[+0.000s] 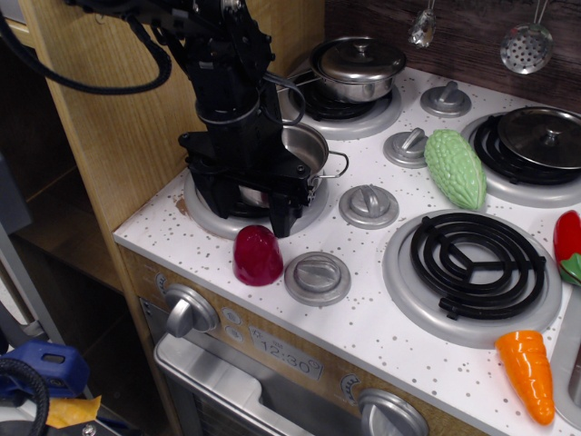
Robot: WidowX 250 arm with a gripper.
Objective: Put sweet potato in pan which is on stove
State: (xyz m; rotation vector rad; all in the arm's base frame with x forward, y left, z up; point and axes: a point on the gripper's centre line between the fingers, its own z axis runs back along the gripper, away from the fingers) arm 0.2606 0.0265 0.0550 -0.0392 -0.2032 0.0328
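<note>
Sweet potato (258, 255), glossy magenta dome beside shiny steel pan (309, 145)

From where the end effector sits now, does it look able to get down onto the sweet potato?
Probably yes. The sweet potato stands alone on the stove top, just in front of the end effector, which hangs in front of the pan. Only a knob sits beside it; nothing covers it.
</note>
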